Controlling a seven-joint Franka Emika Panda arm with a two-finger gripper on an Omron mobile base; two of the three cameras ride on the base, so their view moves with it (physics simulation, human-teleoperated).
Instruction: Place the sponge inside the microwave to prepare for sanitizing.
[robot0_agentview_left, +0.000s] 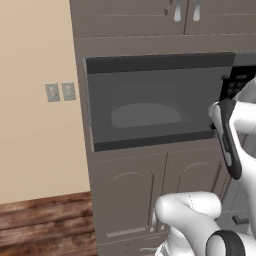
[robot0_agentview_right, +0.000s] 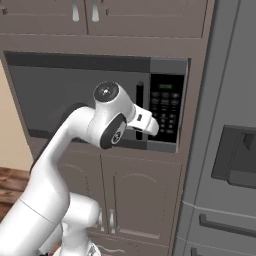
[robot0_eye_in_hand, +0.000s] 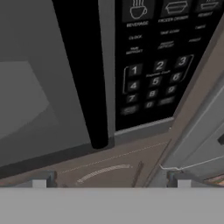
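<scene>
The gripper is held up in front of the microwave, close to the door's black handle and the keypad. From where the pictures look, I can tell that its fingers are apart: the right base view gives only the white end of the hand against the door, but in the hand view two pale stubs sit far apart at the bottom edge with nothing visible between them.

Going left to right: a beige wall with two outlet plates and a strip of wood floor below, then the brown cabinets that frame the microwave. Its door looks shut; through the dark window a pale round turntable shows faintly. Next comes the upright black door handle, then the keypad with its number keys, and beyond it the tall grey refrigerator with a dispenser recess.

The sponge is nowhere that I can make out, neither on the cabinets nor at the hand, so I cannot say where it lies.

As for progress, it seems early. With the door apparently closed and the hand near the handle, I would judge that opening the door is the step in hand. Fetching the sponge and setting it on the turntable are left to do.
</scene>
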